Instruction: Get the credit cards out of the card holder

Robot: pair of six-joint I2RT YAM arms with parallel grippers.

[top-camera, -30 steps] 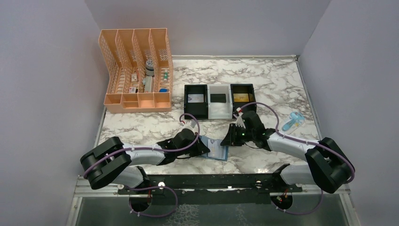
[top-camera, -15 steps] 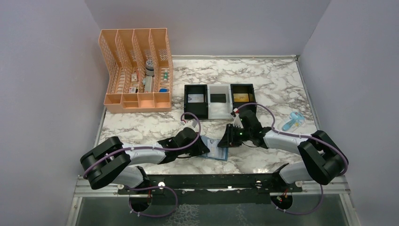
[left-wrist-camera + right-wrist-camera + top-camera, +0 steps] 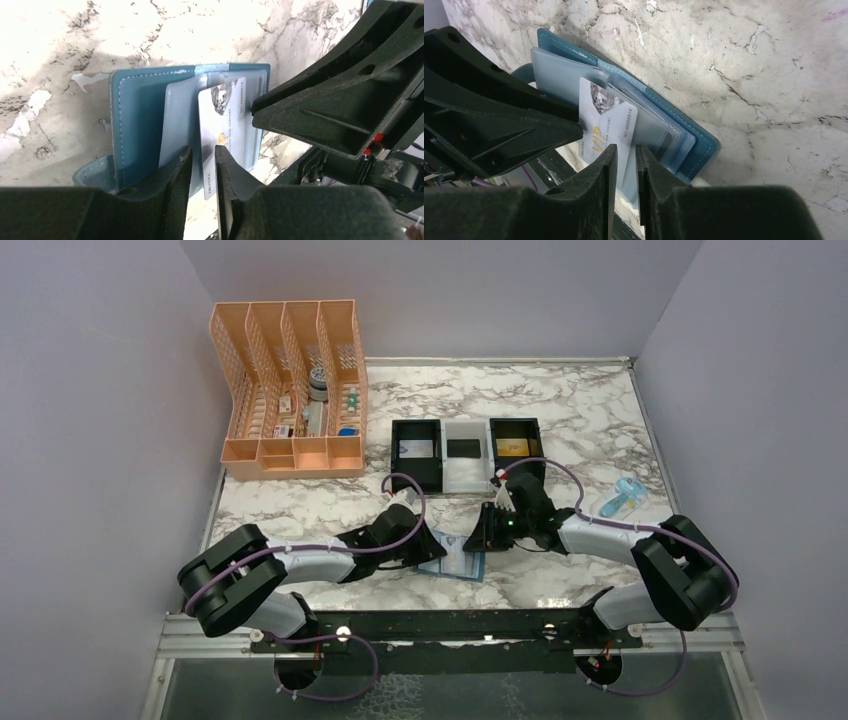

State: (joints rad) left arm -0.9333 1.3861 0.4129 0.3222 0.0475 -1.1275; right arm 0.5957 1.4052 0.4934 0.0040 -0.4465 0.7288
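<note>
The teal-blue card holder [image 3: 458, 560] lies open on the marble between my two grippers. A pale card [image 3: 220, 120] with gold VIP lettering sticks halfway out of its light blue pocket [image 3: 606, 125]. My left gripper [image 3: 203, 150] hovers at the card's near edge, jaws a narrow gap apart with the card's corner showing through the gap. My right gripper [image 3: 626, 147] comes from the other side, jaws also slightly apart over the same card. In the top view the left gripper [image 3: 428, 552] and right gripper [image 3: 478, 538] nearly meet. A silver-grey card [image 3: 417, 448], a black card [image 3: 463, 448] and a gold card [image 3: 513, 447] lie apart.
The three cards lie one to a compartment in a black-and-white tray [image 3: 467, 480] just behind the card holder. A peach mesh organiser [image 3: 290, 390] stands at the back left. A small blue-and-white object [image 3: 622, 498] lies at the right.
My left jaws have gone from shut to a narrow gap. The right gripper has barely moved over the card holder. The card holder stays put.
</note>
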